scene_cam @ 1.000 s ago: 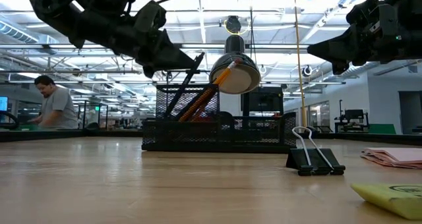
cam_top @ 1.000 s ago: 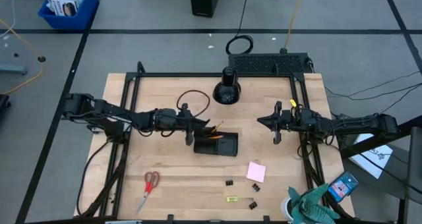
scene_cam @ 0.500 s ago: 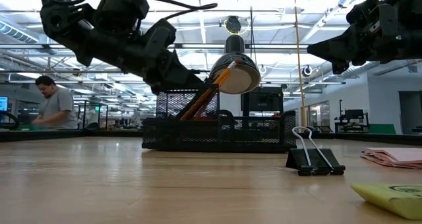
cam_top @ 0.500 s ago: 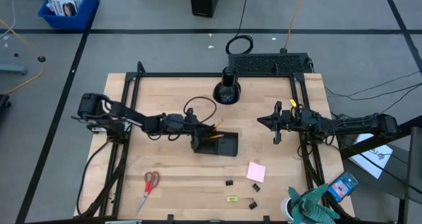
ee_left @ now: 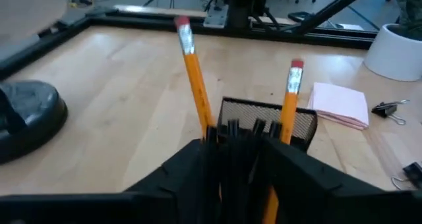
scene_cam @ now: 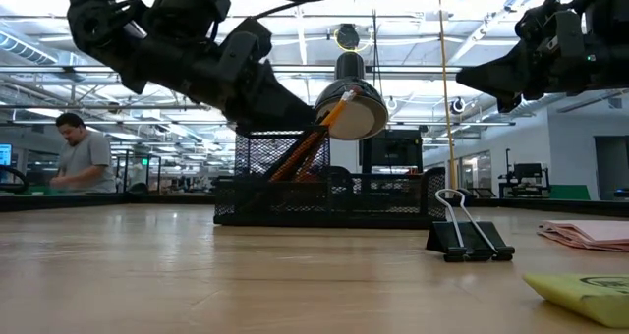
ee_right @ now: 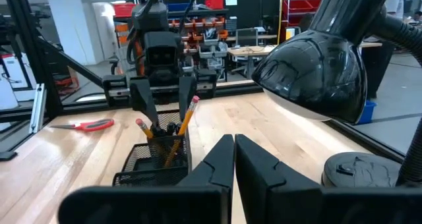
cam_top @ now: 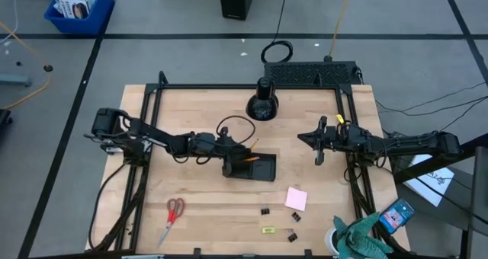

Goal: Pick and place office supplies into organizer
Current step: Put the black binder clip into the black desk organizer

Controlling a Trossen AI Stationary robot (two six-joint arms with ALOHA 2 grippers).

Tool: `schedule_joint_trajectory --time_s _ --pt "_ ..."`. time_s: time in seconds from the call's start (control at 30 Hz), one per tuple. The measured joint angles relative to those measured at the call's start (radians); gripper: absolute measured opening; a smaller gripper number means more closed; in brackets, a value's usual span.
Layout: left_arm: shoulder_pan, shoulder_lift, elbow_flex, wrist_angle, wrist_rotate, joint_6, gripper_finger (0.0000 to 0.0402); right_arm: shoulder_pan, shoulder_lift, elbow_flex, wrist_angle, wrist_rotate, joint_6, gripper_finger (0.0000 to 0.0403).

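Note:
The organizer (cam_top: 250,167), a low black mesh tray with a tall cup at its left end, sits mid-table. Two orange pencils (ee_left: 192,72) and dark pens (ee_right: 153,128) stand in the cup, leaning on its rim. My left gripper (ee_right: 163,95) hangs open just over the cup, one finger on each side of the pens' tops, with nothing held. My right gripper (cam_top: 320,148) waits shut above the table's right side. Red-handled scissors (cam_top: 172,217), a pink pad (cam_top: 296,199), binder clips (cam_top: 265,211) and a yellow-green piece (cam_top: 268,230) lie flat near the table's front.
A black lamp (cam_top: 261,103) stands behind the organizer, its shade hanging over the far side. A cable loop (cam_top: 232,126) rides on my left arm. A white pot with a green plant (cam_top: 358,240) and a blue phone-like item (cam_top: 396,213) sit at the front right corner.
My left gripper has moved toward the table's right edge and down, onto the organizer's cup. The dark pen that slanted from its fingers into the cup has sunk into the cup beside the pencils. My right arm has kept still.

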Motion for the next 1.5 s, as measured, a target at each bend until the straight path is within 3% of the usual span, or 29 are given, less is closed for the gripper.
schedule_joint_trajectory --time_s 0.13,0.23,0.33,0.4,0.47,0.6,0.73,0.87,1.03,1.5 --pt "-0.013 -0.092 0.021 -0.013 -0.007 0.041 0.0199 0.0 0.0 0.0 -0.001 -0.001 0.0 0.0009" --pt "-0.054 -0.217 0.043 -0.179 -0.068 0.008 0.0199 0.0 0.0 0.0 -0.006 -0.003 0.0 0.0009" --pt "-0.133 -0.323 0.048 -0.435 -0.175 -0.015 0.0175 0.0 0.0 0.0 -0.015 -0.005 0.0 0.0009" --pt "-0.213 -0.369 0.022 -0.492 -0.251 0.0 0.0141 0.0 0.0 0.0 -0.024 -0.015 0.0 0.0009" --pt "-0.291 -0.411 -0.034 -0.422 -0.326 0.054 0.0098 0.0 0.0 0.0 -0.039 -0.053 0.001 0.0009" --pt "-0.358 -0.485 -0.187 -0.126 -0.39 0.144 0.0014 0.001 0.0 0.0 -0.045 -0.146 0.008 0.0009" --pt "-0.322 -0.509 -0.334 0.043 -0.392 0.129 0.001 0.0 -0.001 0.0 -0.082 -0.227 0.015 0.0009" --pt "-0.265 -0.509 -0.393 0.06 -0.373 0.105 0.0005 0.001 0.0 0.0 -0.133 -0.341 -0.006 0.0009" --pt "-0.207 -0.507 -0.428 0.063 -0.312 0.118 0.0004 0.001 0.001 0.0 -0.097 -0.343 -0.048 0.0009" --pt "-0.131 -0.507 -0.428 0.072 -0.302 0.049 0.0006 0.024 0.009 0.0 -0.067 -0.375 -0.057 0.0023"
